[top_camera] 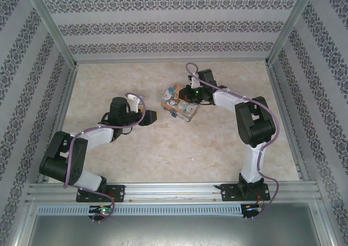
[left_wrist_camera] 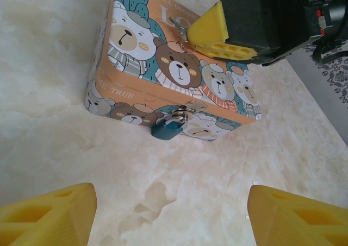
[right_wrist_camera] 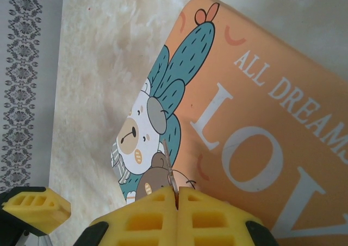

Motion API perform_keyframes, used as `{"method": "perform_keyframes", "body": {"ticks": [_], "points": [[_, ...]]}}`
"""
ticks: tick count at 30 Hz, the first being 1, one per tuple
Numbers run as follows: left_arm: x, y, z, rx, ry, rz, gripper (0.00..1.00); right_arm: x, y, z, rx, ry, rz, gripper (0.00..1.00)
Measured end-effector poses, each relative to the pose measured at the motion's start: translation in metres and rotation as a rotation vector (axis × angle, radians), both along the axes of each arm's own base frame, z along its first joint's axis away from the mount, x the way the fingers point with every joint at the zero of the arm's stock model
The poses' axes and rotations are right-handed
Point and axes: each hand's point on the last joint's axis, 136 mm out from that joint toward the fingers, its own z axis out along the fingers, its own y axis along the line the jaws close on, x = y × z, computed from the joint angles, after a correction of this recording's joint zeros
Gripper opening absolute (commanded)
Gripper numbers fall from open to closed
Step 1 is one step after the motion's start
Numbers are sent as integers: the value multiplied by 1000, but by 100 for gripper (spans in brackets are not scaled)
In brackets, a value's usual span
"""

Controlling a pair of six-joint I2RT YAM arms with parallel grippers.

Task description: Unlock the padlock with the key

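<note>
- The right gripper is pinching the key tight above the lid of the tin.
- The padlock is hanging on the tin's front wall, below the key and straight ahead of the left gripper, which is standing wide and empty.

The left arm and the right arm are made of black and white parts. A thin purple cable runs along each one. The fingers are yellow blocks with little square holes.
</note>
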Motion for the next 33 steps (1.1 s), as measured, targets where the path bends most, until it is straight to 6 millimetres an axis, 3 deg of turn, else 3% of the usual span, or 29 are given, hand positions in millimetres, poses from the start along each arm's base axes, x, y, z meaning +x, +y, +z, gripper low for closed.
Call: {"method": "perform_keyframes", "body": {"ticks": [5,18,26,33], "points": [[3,-3,4,-17,-29,-12,73,-5,8,-2,19,-18,18,0],[1,-16,-15,-17,-8,-53,63,-22,33,-2,79,-51,44,0],[-10,-32,-42,5,43,-113,58,-27,35,-1,80,-53,30,0],[-8,-36,-56,14,53,-125,56,-27,36,-1,80,-53,23,0]]}}
